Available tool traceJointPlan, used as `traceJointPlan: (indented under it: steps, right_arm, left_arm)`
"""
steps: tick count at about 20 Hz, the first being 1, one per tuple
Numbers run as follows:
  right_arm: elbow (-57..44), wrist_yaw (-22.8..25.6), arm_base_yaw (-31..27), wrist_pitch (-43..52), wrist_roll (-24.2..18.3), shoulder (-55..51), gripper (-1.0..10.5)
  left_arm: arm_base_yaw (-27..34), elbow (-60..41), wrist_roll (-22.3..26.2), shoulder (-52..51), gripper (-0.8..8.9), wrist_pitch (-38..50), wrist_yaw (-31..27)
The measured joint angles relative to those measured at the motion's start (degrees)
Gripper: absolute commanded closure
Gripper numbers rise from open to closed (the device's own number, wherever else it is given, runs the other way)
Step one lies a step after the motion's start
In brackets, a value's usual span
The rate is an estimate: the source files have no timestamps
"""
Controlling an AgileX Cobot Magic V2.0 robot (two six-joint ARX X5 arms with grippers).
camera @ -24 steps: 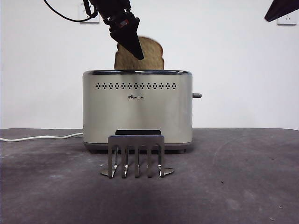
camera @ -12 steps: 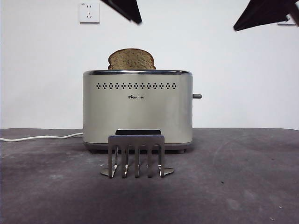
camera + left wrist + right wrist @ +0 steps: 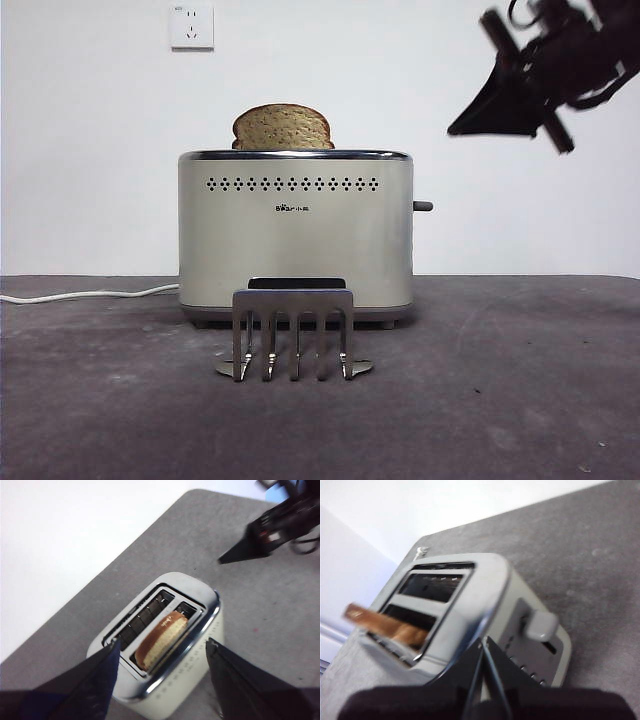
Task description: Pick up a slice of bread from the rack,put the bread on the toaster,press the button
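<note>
**toastfan:** Up top in the toaster, the slice of bread is already sitting in one slot, rounded crust poking above the chrome, nothing gripping it. So I'd say only the button is left. The rack stands bare in front of the toaster, a bit apart from it.

**armwatcher:** Agreed. The right gripper is up high on the lever side, above and off to the side of the knob, not touching anything. Its wrist cam shows the jaws pressed together into one point, aimed over the toaster's end where the button sticks out. Good shape for poking, honestly.

**toastfan:** And the left gripper?

**armwatcher:** Hanging above the toaster, jaws spread wide, holding nothing. Looks like it's just waiting.

**toastfan:** Tips for the press?

**armwatcher:** My guess: come down with the closed tip square on top of the knob and push straight down along its slot. It's small, so an off-centre touch might slip off, and a sideways shove could scoot the toaster.

**toastfan:** Surface?

**armwatcher:** Dark grey table, matte and mottled. Plain white wall behind, a white wall socket up high, and a white cable trailing off from the toaster.
</note>
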Motion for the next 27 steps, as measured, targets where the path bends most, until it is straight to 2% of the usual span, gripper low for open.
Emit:
traceJointPlan:
  steps: [4, 10, 23, 27]
  right_arm:
    - [4.09, -0.02, 0.20, 0.02, 1.01, 5.25, 9.6]
    - [9.42, 0.00, 0.90, 0.20, 1.90, 10.97, 9.6]
    - [11.30, 0.37, 2.08, 0.52, 2.05, 17.97, 9.6]
    - [11.72, 2.71, 2.54, -2.86, -0.48, 19.15, 9.6]
  left_arm:
    - [0.00, 0.00, -2.27, -3.26, 5.21, -2.43, 0.13]
    - [0.00, 0.00, -3.13, -5.84, 5.21, -5.07, 0.17]
    - [0.00, 0.00, -3.50, -5.86, 5.21, -6.58, 0.39]
    - [0.00, 0.00, -3.52, -5.86, 5.21, -6.58, 0.39]
